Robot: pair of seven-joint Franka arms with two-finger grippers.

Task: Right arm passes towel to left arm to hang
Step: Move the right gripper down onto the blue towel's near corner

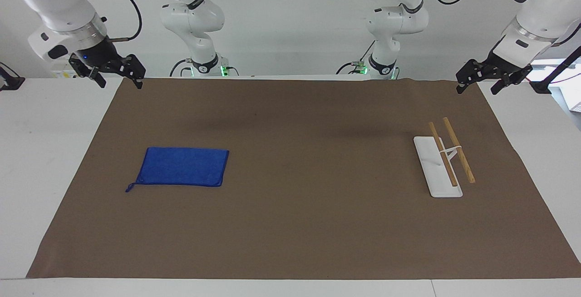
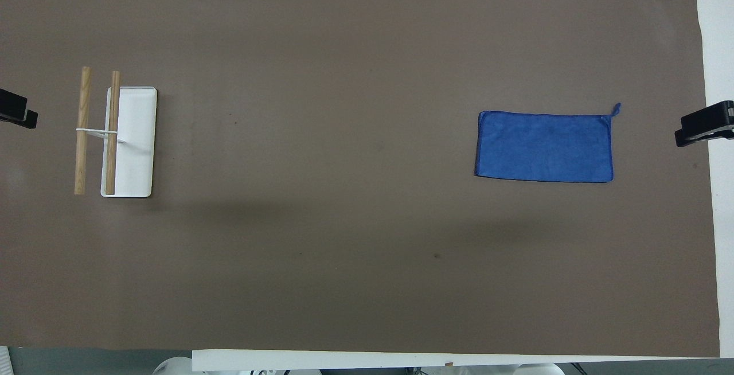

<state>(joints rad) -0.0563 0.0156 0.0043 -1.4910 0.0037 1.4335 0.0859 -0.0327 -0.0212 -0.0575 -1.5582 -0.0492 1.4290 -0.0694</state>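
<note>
On brown mat (image 1: 290, 224), flat towel (image 1: 184, 166), both claws raised

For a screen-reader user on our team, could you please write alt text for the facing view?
A blue towel lies flat on a brown mat toward the right arm's end of the table, and a white rack with two wooden bars stands toward the left arm's end. The right gripper and left gripper wait raised over the mat's two short ends, both open and empty.
</note>
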